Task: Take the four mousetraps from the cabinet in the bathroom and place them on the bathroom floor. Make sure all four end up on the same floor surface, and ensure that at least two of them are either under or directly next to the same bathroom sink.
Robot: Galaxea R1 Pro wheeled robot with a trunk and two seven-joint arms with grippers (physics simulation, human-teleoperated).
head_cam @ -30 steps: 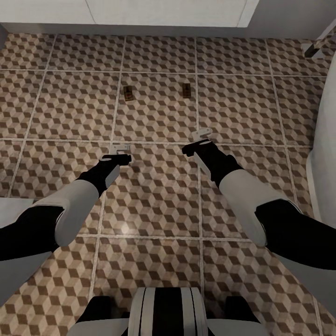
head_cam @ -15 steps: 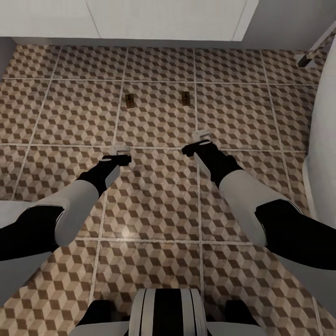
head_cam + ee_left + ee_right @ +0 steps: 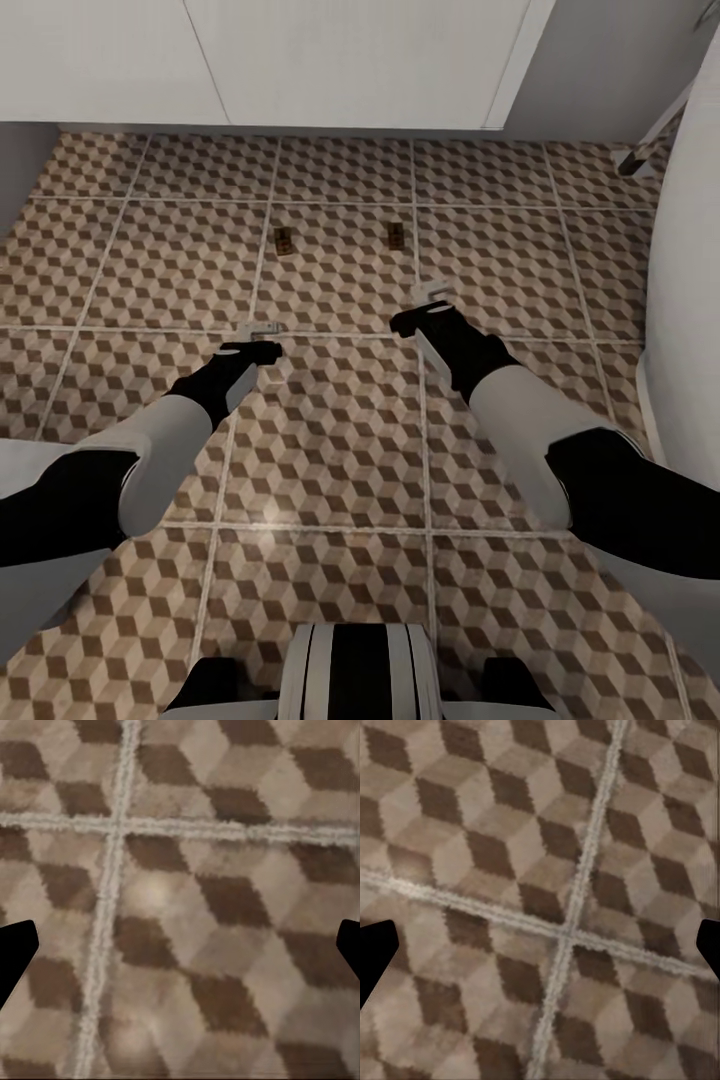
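The left gripper (image 3: 262,328) hangs over the bathroom floor (image 3: 330,440) with its fingers spread wide and nothing between them; in the left wrist view the dark fingertips (image 3: 15,956) sit at opposite edges of the frame, with bare cube-patterned tile and a crossing of grout lines between. The right gripper (image 3: 432,295) is likewise spread apart and empty, its fingertips (image 3: 373,956) at the far edges of the right wrist view above another grout crossing.

Beyond the grippers, farther from the robot, two mousetraps lie flat on the tiles. The left mousetrap (image 3: 284,240) lies ahead of the left gripper and the right mousetrap (image 3: 397,235) ahead of the right gripper, both well apart from the fingers and from each other. Each has its long axis running away from the robot toward the white vanity box (image 3: 300,60) at the head view's top, so the two are roughly parallel. They lie near the vanity's front. Which end carries the metal parts is too small to tell. A white bathtub (image 3: 690,300) curves along the right side.
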